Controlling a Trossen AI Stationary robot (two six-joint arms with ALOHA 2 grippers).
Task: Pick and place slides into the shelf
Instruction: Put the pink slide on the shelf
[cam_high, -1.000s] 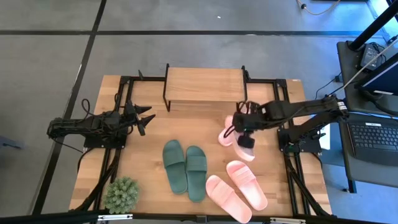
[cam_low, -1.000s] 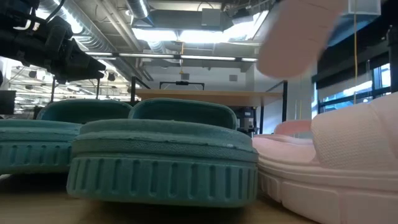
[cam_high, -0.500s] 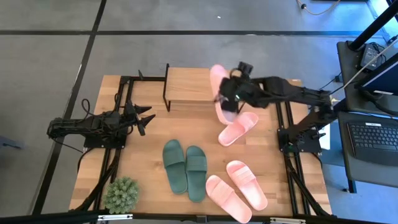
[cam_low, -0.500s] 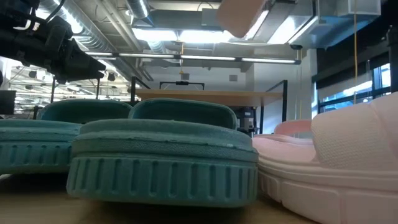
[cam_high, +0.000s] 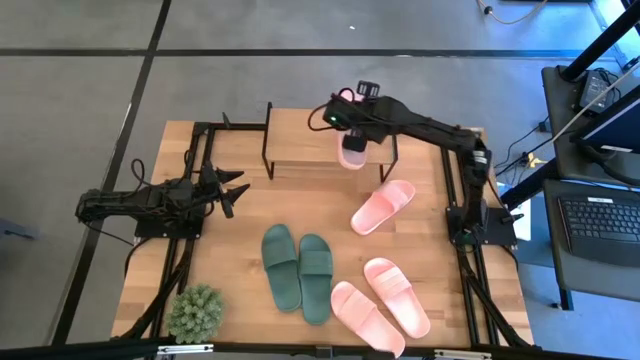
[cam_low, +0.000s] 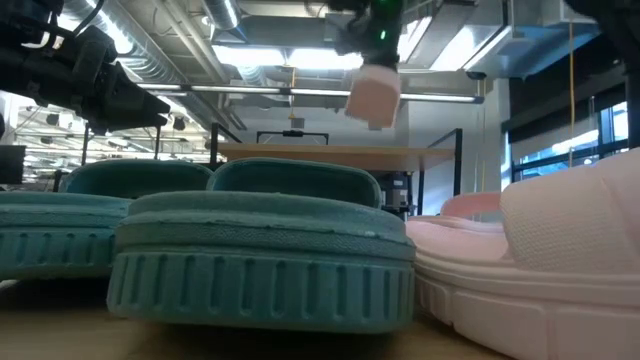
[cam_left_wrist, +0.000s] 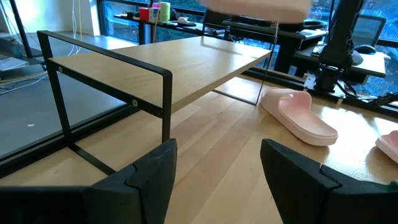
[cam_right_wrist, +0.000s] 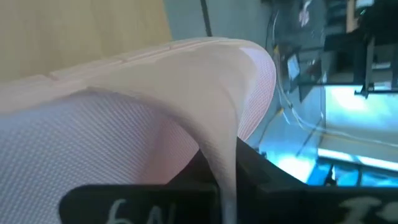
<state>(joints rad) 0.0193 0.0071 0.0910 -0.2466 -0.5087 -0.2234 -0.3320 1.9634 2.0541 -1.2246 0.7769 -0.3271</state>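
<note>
From above, my right gripper (cam_high: 350, 130) hangs over the shelf (cam_high: 300, 135), clamped tight on a pink slide (cam_high: 353, 150) near its right edge. The low view shows that slide in the air, clear of the board. My left gripper (cam_high: 232, 190) waits, jaws wide, empty.

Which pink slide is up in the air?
The pink slide clamped in the right claw, hanging above the shelf. The other three pink slides all lie flat on the table.
</note>
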